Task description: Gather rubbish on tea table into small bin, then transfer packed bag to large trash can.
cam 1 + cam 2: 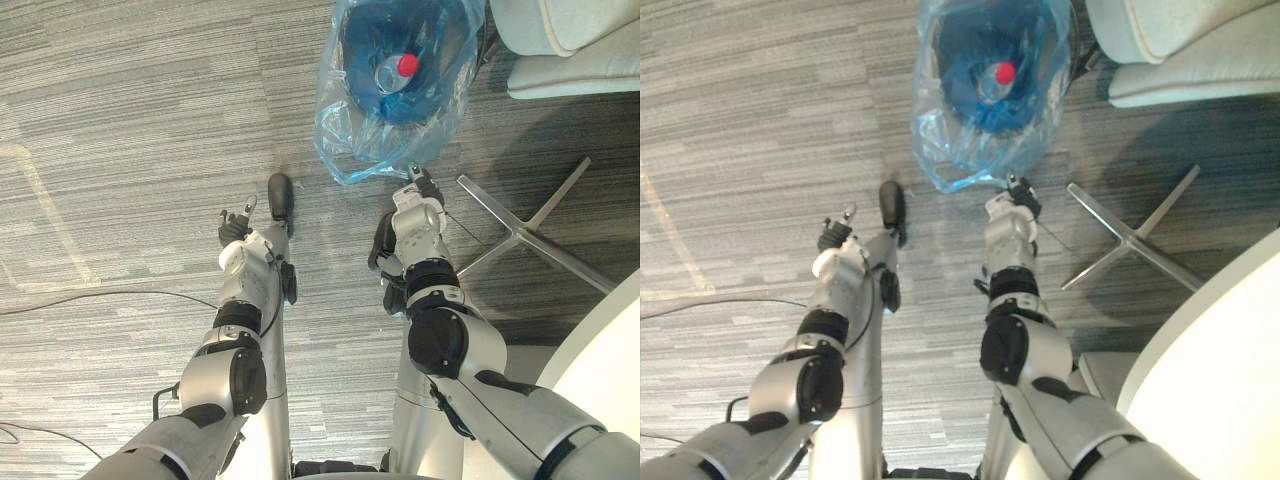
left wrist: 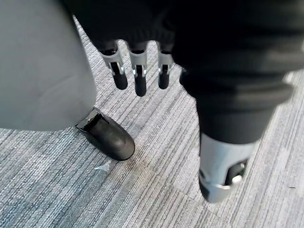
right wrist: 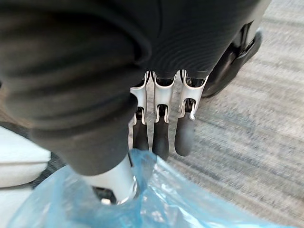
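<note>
- Grey carpet [image 1: 120, 120] covers the floor.
- White table [image 1: 610, 370] edge at 4 o'clock; pale chair [image 1: 560, 40] at 1 o'clock.
- Blue bag [image 1: 340, 130] gapes open at 12 o'clock.
- Right hand [image 1: 424, 186] is at the bag's near rim and seems to pinch the film between thumb and fingers.
- Left hand [image 2: 137, 71], at the right hand's 9 o'clock, hangs with relaxed fingers, holding nothing.
- 1 red-capped bottle [image 1: 392, 72] lies inside the bag.

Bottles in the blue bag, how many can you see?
1: a red-capped bottle lying inside the blue bag, just past the right hand; more may be hidden under the plastic.
</note>
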Controlling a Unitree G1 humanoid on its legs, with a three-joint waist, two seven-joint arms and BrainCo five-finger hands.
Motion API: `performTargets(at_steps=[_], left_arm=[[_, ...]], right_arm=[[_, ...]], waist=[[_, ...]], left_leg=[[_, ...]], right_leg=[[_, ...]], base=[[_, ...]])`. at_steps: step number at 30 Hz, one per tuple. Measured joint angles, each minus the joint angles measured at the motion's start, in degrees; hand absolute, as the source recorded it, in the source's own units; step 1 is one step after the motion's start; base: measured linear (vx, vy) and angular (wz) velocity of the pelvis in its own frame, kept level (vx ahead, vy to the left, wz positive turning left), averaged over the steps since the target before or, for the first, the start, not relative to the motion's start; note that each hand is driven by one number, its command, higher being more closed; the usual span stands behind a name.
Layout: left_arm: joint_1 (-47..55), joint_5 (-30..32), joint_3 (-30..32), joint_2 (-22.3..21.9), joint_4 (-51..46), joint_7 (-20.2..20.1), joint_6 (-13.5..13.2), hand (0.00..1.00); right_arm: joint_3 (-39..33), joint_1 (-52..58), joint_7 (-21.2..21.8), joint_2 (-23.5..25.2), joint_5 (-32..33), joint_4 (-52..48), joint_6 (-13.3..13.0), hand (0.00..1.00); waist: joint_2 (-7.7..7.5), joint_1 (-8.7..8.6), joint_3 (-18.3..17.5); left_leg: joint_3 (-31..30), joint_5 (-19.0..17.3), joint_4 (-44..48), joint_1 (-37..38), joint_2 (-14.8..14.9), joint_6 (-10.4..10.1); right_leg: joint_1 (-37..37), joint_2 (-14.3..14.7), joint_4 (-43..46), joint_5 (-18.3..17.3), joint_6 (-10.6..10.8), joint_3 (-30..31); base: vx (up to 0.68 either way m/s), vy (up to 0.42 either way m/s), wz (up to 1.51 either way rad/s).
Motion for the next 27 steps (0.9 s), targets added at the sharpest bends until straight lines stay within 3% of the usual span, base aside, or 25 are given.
performTargets(at_steps=[22, 27], left_arm=[[1.17, 0.07, -1.21, -0.01, 0.0, -0.36, 0.06, 0.0], [1.63, 0.13, -1.15, 0.0, 0.01, -0.36, 0.07, 0.0]], right_arm=[[6.34, 8.07, 2.1, -1.85, 0.67, -6.69, -1.98, 1.0], [7.54, 10.0, 1.85, -1.74, -0.09, -7.15, -1.96, 1.0]], waist=[[0.12, 0.59, -0.07], [0.13, 0.65, -0.07]], left_leg=[[0.57, -1.45, 1.38, 2.41, 1.16, 0.47], [0.87, -0.22, -0.54, 3.39, 1.62, 0.65]], right_leg=[[2.83, 0.75, -0.21, 0.19, 0.17, 0.36], [3.36, 1.21, -1.94, 1.33, -0.49, 0.26]], base=[[-0.01, -0.002, -0.03], [-0.02, -0.01, -0.04]])
